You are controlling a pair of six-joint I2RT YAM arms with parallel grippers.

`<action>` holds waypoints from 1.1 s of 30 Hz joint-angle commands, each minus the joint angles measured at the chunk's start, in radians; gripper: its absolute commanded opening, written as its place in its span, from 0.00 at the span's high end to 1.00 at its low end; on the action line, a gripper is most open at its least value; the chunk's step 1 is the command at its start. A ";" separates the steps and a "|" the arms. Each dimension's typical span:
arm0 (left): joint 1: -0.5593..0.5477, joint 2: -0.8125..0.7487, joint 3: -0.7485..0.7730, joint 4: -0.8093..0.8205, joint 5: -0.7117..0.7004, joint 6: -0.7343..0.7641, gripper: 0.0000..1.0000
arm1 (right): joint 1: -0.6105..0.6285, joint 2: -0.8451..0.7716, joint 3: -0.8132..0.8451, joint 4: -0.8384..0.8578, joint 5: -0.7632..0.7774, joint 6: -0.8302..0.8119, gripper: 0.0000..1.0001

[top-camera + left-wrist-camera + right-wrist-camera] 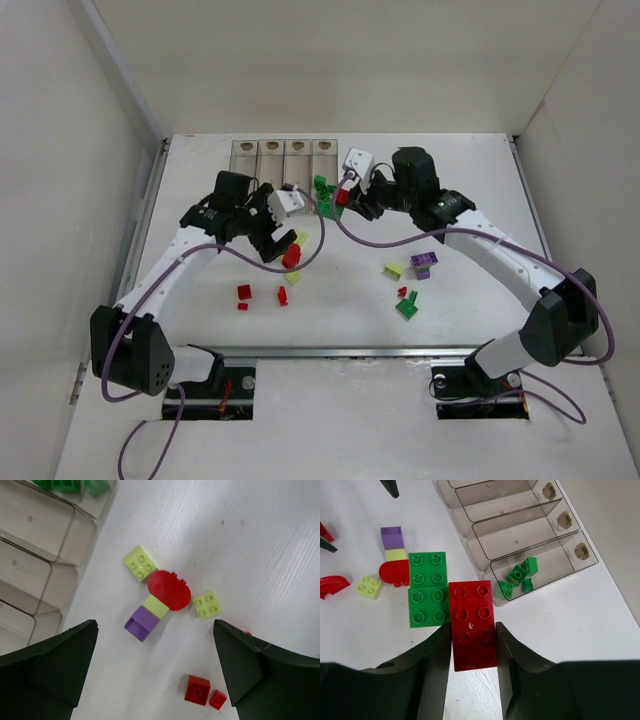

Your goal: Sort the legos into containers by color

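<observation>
My right gripper (472, 627) is shut on a red two-by-four lego (471, 622), held above the table next to a green lego (426, 589); it also shows in the top view (345, 197), just in front of the containers (285, 155). The nearest clear container (555, 562) holds several small green legos (517, 575); the others look empty. My left gripper (155, 645) is open and empty above a purple lego (142, 622), a round red piece (169, 590) and two yellow-green legos (140, 562). Two small red legos (197, 690) lie by its right finger.
More legos lie at the front: red ones (244, 292) on the left; yellow-green (393, 271), purple (424, 260) and green (406, 308) on the right. White walls enclose the table on three sides. Purple cables hang from both arms.
</observation>
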 commanded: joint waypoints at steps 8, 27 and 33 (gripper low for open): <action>0.007 -0.195 0.164 0.357 -0.006 -0.628 0.00 | 0.031 -0.113 0.019 0.100 0.074 0.065 1.00; 0.036 0.157 0.503 0.003 0.517 -0.693 0.00 | 0.134 -0.113 0.059 0.118 0.181 0.103 1.00; 0.027 0.196 0.503 0.003 0.620 -0.682 0.00 | 0.134 -0.113 0.059 0.118 0.181 0.103 1.00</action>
